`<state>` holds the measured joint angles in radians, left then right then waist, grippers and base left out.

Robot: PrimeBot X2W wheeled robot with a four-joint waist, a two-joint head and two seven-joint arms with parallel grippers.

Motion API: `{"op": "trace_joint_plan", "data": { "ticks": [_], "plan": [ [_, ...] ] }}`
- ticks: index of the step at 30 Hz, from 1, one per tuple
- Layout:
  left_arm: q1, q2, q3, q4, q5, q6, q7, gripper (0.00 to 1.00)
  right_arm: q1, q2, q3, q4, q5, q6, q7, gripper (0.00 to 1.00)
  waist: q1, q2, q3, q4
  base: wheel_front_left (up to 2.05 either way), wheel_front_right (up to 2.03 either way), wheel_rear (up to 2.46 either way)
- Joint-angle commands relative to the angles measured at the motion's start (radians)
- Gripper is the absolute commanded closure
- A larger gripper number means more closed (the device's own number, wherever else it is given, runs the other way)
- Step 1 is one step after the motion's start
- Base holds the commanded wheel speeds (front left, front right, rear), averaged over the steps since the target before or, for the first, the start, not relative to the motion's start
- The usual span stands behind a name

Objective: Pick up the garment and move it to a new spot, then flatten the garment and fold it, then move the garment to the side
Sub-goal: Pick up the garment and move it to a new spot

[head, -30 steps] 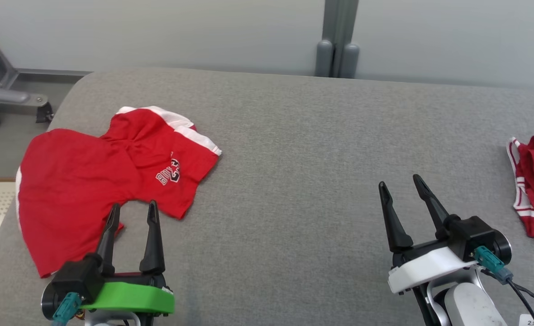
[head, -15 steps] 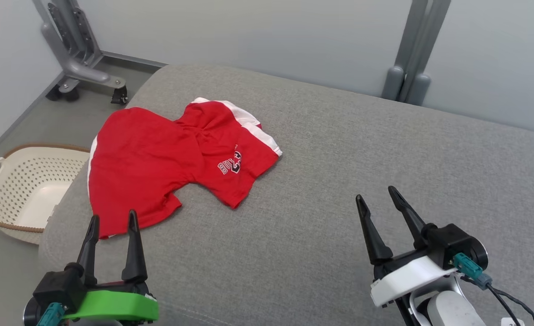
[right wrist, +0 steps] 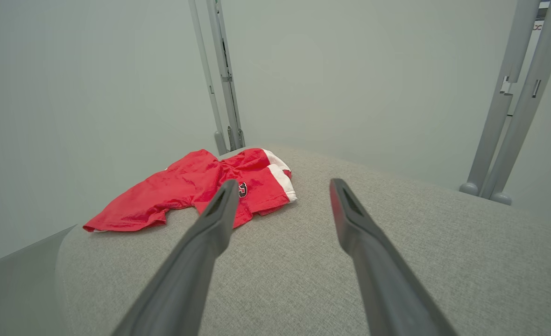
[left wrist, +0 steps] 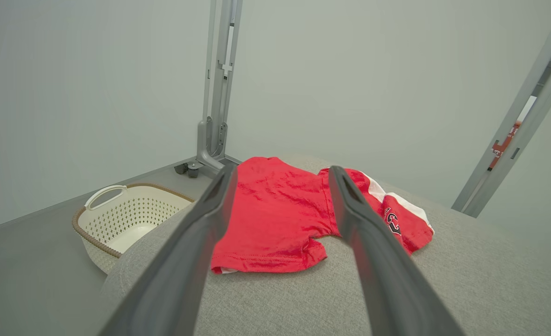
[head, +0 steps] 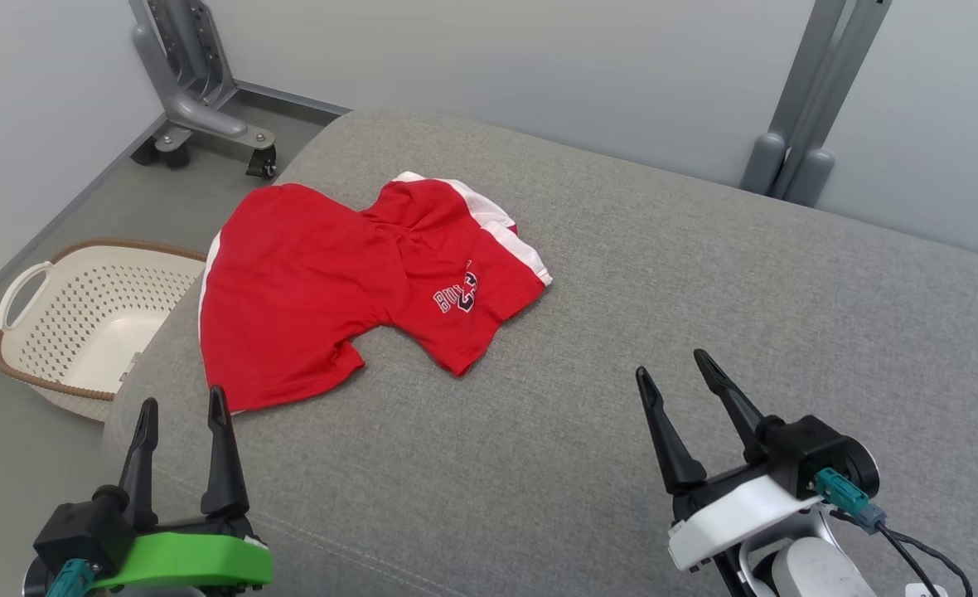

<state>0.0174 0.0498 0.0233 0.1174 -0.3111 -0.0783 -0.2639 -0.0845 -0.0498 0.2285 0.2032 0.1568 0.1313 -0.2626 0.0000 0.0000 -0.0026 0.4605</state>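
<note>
Swung leftward, the head view now takes in a white basket (head: 66, 298) on the floor. Left hand (head: 181, 396) hovers spread, empty. The red garment (head: 315, 290) lies on the grey surface (head: 622, 315), at its left end. Right hand (head: 670, 362) is spread, empty; a grey post (head: 804, 141) stands against the pale wall.

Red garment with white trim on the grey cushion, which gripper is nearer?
Left: the left gripper hovers just short of the red garment; the right gripper stands farther off to its right.
</note>
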Motion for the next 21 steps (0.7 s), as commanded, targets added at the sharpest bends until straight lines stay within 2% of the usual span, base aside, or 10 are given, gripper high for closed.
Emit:
{"op": "trace_joint_plan", "data": {
  "ticks": [1,6,10,15,21],
  "plan": [
    [-0.009,0.002,0.009,0.001,-0.007,0.007,0.0,0.0,-0.007,-0.002,-0.001,0.003,-0.006,-0.001,-0.003,0.0,0.0,0.0,0.012,-0.009,0.0,0.0,0.0],
    [-0.039,0.002,0.037,0.018,-0.004,0.031,0.0,0.0,-0.026,-0.002,-0.014,-0.002,-0.025,-0.001,-0.003,0.0,0.0,0.0,0.049,-0.026,0.0,0.0,0.0],
    [-0.086,0.002,0.069,0.092,0.002,0.046,0.0,0.0,-0.049,-0.003,-0.034,-0.024,-0.074,-0.001,-0.003,0.0,0.0,0.0,0.103,-0.041,0.0,0.0,0.0],
    [-0.19,0.006,0.112,0.274,0.008,0.043,0.0,0.0,-0.092,-0.021,-0.076,-0.07,-0.139,-0.001,-0.003,0.0,0.0,0.0,0.192,-0.057,0.0,0.0,0.0],
    [-0.362,0.059,0.115,0.543,-0.016,0.019,0.054,0.0,-0.134,-0.073,-0.1,-0.129,-0.175,-0.001,0.006,0.0,0.0,0.0,0.292,-0.075,0.0,0.0,0.0]
  ]
}}
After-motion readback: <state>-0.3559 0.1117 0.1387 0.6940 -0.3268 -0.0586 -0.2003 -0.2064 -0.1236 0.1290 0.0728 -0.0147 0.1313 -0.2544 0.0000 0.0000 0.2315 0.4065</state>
